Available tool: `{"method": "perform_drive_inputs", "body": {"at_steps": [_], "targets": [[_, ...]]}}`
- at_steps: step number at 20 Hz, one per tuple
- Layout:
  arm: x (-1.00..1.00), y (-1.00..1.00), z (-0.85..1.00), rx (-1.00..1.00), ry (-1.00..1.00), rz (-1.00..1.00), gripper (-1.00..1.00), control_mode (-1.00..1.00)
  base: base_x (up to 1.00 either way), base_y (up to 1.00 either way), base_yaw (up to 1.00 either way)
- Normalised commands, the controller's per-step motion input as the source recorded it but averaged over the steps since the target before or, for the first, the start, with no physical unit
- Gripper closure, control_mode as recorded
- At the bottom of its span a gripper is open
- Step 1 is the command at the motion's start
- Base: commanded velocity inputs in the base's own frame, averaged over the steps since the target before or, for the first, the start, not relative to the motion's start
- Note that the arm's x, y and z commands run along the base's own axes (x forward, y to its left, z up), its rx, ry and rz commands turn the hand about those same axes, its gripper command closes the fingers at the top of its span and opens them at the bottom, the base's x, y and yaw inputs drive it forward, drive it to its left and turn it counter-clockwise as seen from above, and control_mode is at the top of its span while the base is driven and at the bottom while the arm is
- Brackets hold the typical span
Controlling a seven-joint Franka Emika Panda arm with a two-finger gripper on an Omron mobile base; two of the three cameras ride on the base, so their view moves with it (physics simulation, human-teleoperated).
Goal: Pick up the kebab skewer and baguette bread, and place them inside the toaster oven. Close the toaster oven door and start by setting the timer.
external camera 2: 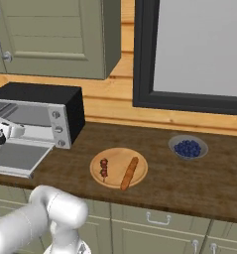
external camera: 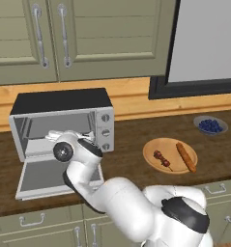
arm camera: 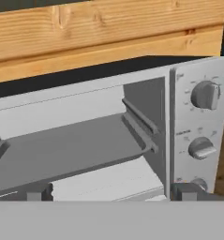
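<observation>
Wooden plate (external camera 2: 140,161) holds kebab skewer (external camera 2: 104,167), apparently beside baguette bread (external camera 2: 129,173).

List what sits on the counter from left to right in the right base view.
Boxy silver-grey toaster oven with black top → short kebab skewer of dark meat chunks → slim orange-brown baguette bread → small grey bowl of blueberries.

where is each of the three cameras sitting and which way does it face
Left base view: behind the arm on its left, looking down at the toaster oven with its toaster oven door dropped open; the white arm rises from the lower right.
Right base view: behind on the right, facing the counter; arm at lower left.
Hand view: on the hand, facing into the oven cavity and its knobs; open gripper fingertips at the bottom.
Both base views share the wooden plate holding the kebab skewer and baguette bread, and the blueberry bowl.
</observation>
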Motion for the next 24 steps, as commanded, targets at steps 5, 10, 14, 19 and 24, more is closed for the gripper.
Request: {"method": "perform_drive_inputs", "body": {"at_steps": [5,10,14,19,24], "targets": [[0.71,0.54,-0.37,0.0,-0.11,0.0,-1.0,-1.0,0.0,0.0,0.0],[0.56,0.13,-0.2,-0.04,-0.06,0.0,-1.0,-1.0,0.0,0.0,0.0],[0.37,0.15,-0.13,-0.05,-0.02,0.0,-1.0,-1.0,0.0,0.0,0.0],[0.36,0.17,-0.08,-0.05,0.0,0.0,-1.0,-1.0,0.0,0.0,0.0],[0.55,0.14,-0.14,-0.04,0.03,0.0,-1.0,-1.0,0.0,0.0,0.0]]}}
